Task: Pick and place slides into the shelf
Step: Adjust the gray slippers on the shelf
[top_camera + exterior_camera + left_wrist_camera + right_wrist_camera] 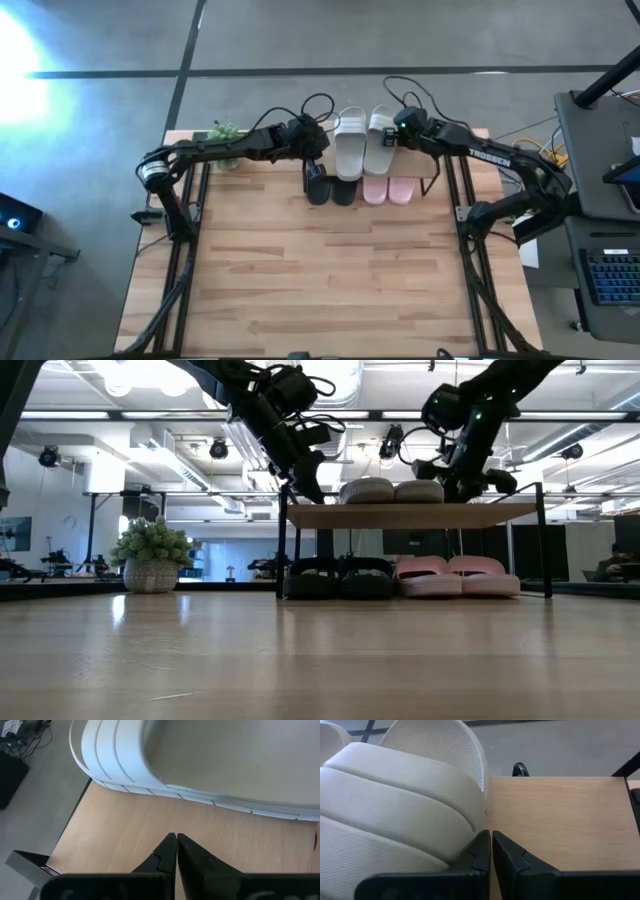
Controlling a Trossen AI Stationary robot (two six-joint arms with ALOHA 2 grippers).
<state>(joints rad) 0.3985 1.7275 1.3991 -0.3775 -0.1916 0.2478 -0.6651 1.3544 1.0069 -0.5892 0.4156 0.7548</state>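
Shelf [410, 515] top: pale pair [364, 140]. Underneath: black pair [340, 578], pink pair [457, 577]. Left end effector [176, 840] and right end effector [491, 837] both closed, empty.

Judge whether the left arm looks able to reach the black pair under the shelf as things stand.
Probably yes. The left tool sits shut at the left end of the shelf, beside the white pair. The black pair lies just below, toes poking out at the open front, with the shelf top in between.
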